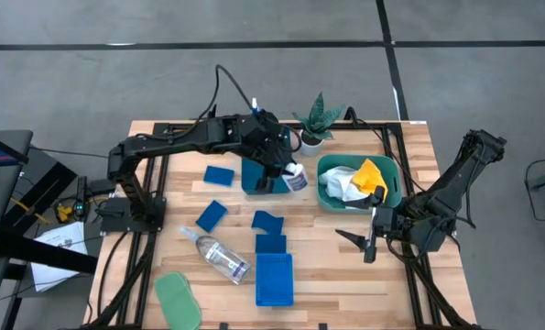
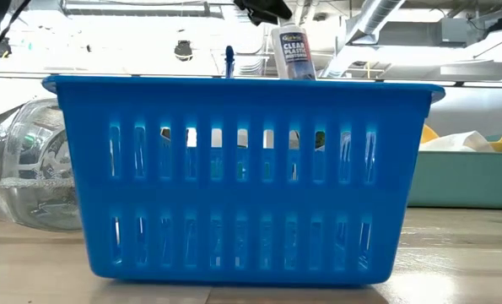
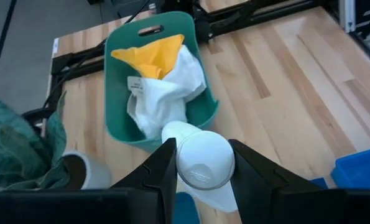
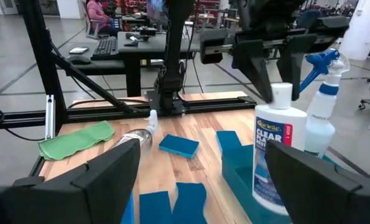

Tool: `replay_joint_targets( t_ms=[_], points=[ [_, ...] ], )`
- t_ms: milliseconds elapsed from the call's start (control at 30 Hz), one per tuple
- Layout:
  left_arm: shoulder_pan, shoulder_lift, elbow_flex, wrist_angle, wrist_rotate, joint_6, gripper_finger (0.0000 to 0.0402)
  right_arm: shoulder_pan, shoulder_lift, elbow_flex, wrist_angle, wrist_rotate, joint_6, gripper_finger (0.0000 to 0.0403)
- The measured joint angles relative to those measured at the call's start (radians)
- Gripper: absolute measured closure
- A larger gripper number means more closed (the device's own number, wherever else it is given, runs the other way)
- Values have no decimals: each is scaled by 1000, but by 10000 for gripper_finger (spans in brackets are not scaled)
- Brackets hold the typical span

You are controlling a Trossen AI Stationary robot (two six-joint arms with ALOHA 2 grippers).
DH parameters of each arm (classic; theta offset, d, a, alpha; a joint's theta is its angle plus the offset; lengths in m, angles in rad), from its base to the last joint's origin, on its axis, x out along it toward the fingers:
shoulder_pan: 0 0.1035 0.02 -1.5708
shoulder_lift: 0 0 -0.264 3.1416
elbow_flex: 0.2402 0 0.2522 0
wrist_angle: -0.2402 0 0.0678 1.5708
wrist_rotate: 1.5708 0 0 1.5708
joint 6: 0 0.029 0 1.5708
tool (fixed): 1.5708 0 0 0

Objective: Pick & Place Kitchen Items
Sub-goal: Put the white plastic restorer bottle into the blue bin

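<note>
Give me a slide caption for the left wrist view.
Left end effector gripping the white bottle's cap beside the teal tub holding yellow and white cloths.

A white plastic bottle with a blue label point(image 4: 273, 155), a yellow cloth point(image 3: 149, 55) in a teal plastic tub point(image 3: 119, 130), and a slotted blue plastic basket point(image 2: 242, 177) are seen on a pale wooden tabletop point(image 1: 327, 275).

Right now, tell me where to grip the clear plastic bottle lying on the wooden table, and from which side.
Grip the clear plastic bottle across its round body, coming straight down from above. It lies on its side, slanted, cap toward the table's far side, so set the fingers square to its length. The body looks easier to hold than the narrow neck.
</note>
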State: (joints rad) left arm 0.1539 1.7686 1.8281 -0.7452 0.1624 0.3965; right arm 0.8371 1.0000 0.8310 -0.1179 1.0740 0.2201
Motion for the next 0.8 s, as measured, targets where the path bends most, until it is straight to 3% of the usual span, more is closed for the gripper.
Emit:
replay_joint_targets(
  t_ms=[800],
  points=[
    [43, 20, 25, -61, -5, 10, 292, 0, 0, 14, -1, -2, -47, 67]
  ],
)
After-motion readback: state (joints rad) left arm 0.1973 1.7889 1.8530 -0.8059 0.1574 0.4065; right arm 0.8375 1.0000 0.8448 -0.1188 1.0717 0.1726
